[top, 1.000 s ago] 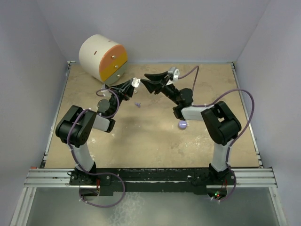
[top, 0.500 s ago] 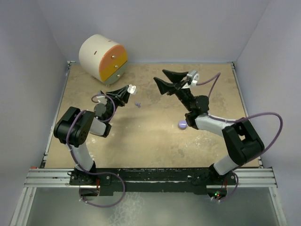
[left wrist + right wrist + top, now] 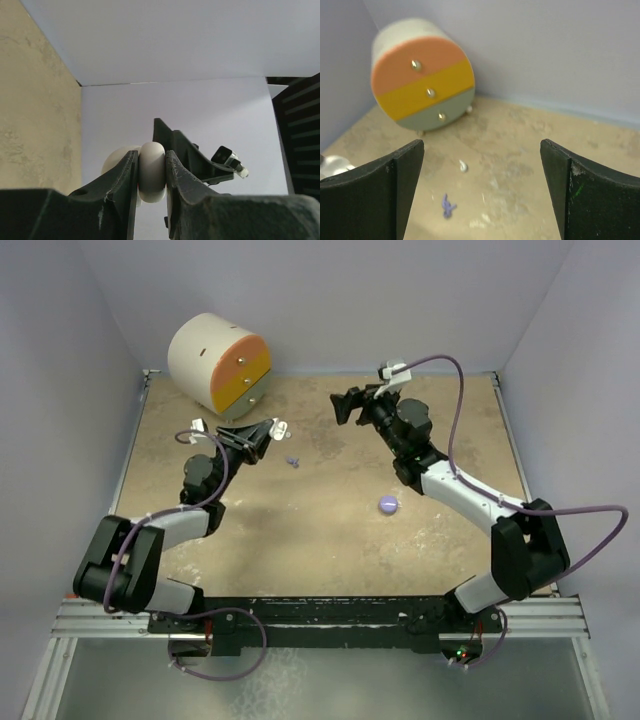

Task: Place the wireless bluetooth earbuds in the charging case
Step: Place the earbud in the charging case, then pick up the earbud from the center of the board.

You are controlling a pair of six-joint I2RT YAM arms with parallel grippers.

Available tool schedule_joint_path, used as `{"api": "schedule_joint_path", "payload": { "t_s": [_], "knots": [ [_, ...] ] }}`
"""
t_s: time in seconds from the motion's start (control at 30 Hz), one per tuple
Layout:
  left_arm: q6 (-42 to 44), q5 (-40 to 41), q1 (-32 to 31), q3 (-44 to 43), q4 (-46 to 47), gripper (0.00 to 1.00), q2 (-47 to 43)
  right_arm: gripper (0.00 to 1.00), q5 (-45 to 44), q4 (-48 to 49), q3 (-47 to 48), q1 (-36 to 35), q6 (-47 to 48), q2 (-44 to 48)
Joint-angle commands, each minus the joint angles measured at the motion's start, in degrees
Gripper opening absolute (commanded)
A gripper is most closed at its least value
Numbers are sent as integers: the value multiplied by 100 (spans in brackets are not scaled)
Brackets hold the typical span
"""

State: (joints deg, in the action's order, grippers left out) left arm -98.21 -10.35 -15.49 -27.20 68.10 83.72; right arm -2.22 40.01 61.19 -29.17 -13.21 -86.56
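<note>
Progress looks slight: the tiny purple earbud (image 3: 448,205) and a tiny white earbud (image 3: 463,166) lie loose on the speckled tan tabletop (image 3: 300,540), in no case. The left gripper (image 3: 151,156) is clamped on a smooth white rounded puck (image 3: 151,175), probably the charging case. The right gripper (image 3: 481,150) hangs spread wide and empty above the buds. Seating them is all left to do. Pale lilac walls (image 3: 350,300) enclose the table. A round cream cabinet (image 3: 205,355) with orange, yellow and grey-green drawers stands at the far left, and a lilac puck (image 3: 389,504) lies near the right arm.

Left tool (image 3: 152,154) half hides a white puck (image 3: 151,172).
</note>
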Motion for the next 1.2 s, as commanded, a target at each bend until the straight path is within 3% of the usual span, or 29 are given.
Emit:
{"api": "schedule_joint_path", "payload": {
  "t_s": [0.0, 0.1, 0.3, 0.57, 0.7, 0.83, 0.9, 1.17],
  "knots": [
    [1169, 148, 33, -131, -1559, 0, -879, 100, 187, -51, -428, 127, 71, 387],
    [1635, 308, 29, -260, -2422, 0, -1410, 100, 684, -222, -365, 255, -163, 247],
    [2388, 571, 34, -595, -3641, 0, -1945, 94, 629, -1649, 480, 271, -148, -443],
    [2525, 534, 36, -673, -3754, 0, -1909, 69, 694, -1236, 154, 272, -261, -293],
    [2562, 546, 36, -680, -3764, 0, -1895, 69, 724, -1198, 139, 276, -244, -323],
    [2693, 580, 30, -715, -3900, 0, -1915, 76, 808, -994, 131, 260, -52, -471],
    [2753, 622, 28, -701, -3963, 0, -1926, 78, 1209, -764, 133, 233, -71, -696],
    [2944, 820, 31, -639, -4228, 0, -2021, 77, 1469, -520, 406, -124, -91, -1534]
  ]
}}
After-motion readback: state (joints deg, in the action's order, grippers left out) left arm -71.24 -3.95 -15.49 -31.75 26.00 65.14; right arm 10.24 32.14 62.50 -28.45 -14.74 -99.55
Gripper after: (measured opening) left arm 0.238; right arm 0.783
